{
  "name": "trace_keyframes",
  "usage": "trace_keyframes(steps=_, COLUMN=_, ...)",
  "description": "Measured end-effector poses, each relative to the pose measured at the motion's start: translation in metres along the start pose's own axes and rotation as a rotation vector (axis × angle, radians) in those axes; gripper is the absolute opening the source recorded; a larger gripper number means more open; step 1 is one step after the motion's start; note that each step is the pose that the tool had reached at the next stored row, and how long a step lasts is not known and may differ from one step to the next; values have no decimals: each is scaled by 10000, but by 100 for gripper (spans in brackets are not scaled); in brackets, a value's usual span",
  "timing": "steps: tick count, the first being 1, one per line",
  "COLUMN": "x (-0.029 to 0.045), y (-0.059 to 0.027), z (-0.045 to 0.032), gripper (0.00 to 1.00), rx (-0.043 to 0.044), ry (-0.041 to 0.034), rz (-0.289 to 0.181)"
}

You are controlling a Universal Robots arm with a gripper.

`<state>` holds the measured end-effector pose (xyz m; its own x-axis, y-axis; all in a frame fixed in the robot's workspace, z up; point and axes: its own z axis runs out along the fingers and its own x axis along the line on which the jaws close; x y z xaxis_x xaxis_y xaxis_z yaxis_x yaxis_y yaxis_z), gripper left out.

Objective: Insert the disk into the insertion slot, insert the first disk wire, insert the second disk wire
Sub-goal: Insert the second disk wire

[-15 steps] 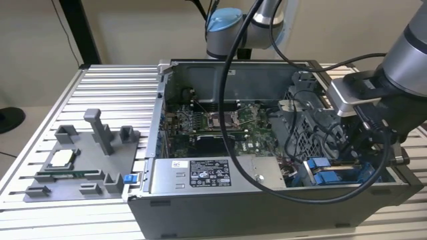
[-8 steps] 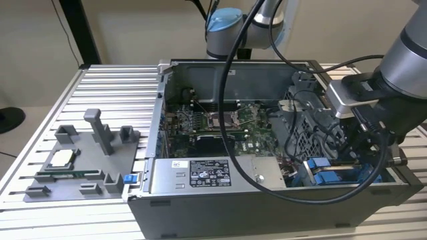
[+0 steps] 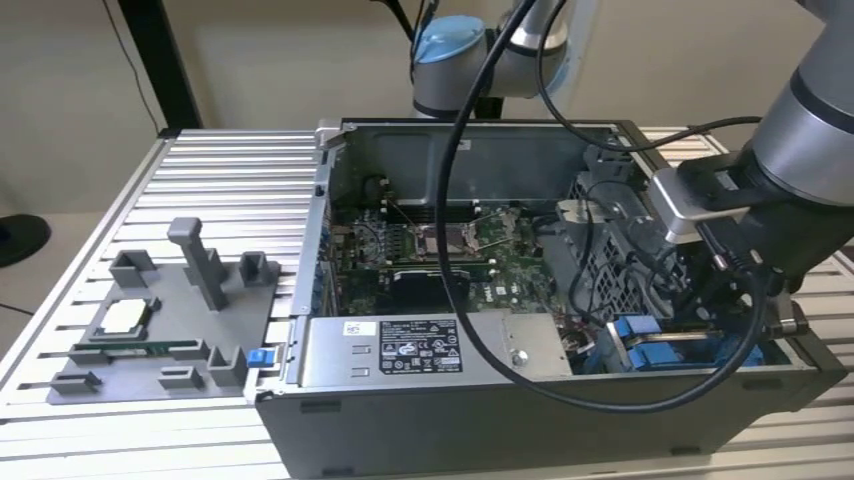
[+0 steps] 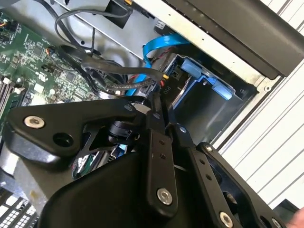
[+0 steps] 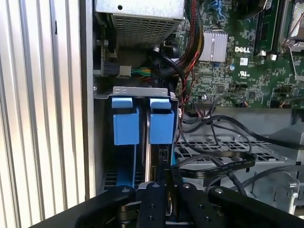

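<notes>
The gripper (image 5: 164, 190), its fingers pressed together on a black wire (image 5: 223, 164), worked at the insertion slot (image 5: 141, 121); squaring the connector looked essential.

insertion slot (image 5: 142, 124): grey metal, bright blue tabs
motherboard (image 3: 441, 262): green
gripper (image 5: 164, 190): black
table (image 3: 187, 190): silver, ribbed

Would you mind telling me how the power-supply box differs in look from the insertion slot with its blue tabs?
The power-supply box is a closed grey box with a white printed label on its side; the insertion slot is an open grey metal bay with no label showing. The insertion slot carries bright blue plastic tabs; the power-supply box has none. Both are grey metal and sit inside the computer case.
</notes>
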<state>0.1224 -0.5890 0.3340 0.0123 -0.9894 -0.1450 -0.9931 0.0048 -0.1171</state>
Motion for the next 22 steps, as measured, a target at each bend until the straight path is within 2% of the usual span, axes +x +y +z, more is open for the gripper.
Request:
trace_keyframes(steps=3, x=0, y=1, z=12, gripper=0, rx=0, ry=-18, rz=-1)
trace_keyframes(steps=4, x=-4, y=-1, z=-9, gripper=0, rx=0, ry=-33, rz=0)
trace_keyframes(steps=5, x=-8, y=-5, z=-43, gripper=100, rx=1, ry=-50, rz=2)
trace_keyframes(steps=7, x=-23, y=-18, z=-150, gripper=100, rx=0, ry=-21, rz=-1)
trace_keyframes(steps=14, x=-69, y=-55, z=-459, gripper=100, rx=1, ry=-19, rz=0)
trace_keyframes(steps=16, x=-71, y=-57, z=-472, gripper=100, rx=1, ry=-12, rz=-2)
trace_keyframes(steps=22, x=-71, y=-57, z=-474, gripper=100, rx=-1, ry=113, rz=-17)
